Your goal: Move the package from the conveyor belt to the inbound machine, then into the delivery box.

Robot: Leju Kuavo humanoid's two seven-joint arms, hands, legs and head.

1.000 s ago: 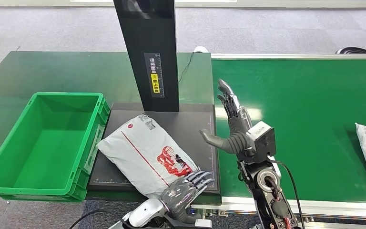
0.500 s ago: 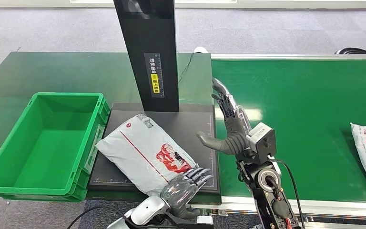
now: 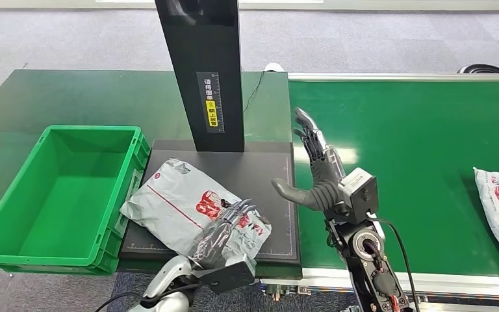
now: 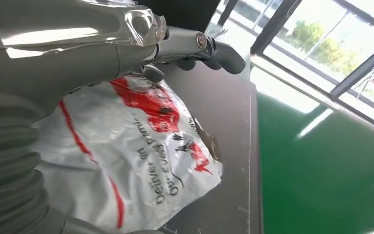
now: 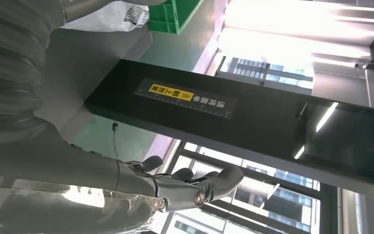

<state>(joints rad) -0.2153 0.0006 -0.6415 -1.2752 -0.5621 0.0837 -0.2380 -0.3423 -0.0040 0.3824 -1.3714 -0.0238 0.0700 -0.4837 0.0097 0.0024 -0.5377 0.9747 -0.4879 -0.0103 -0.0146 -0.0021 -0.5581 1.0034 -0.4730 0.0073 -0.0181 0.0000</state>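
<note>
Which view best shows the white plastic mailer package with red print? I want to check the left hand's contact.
The head view: the whole white plastic mailer package with red print lies on the black scanner platform, left hand on it. The left wrist view shows its near end close up; the right wrist view, one corner.

Head view looks down from above; both close wrist views share the black scanner column (image 3: 201,71).

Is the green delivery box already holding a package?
No, in the head view the green delivery box has nothing in it, and the package lies on the black scanner platform under the left robot hand.
</note>
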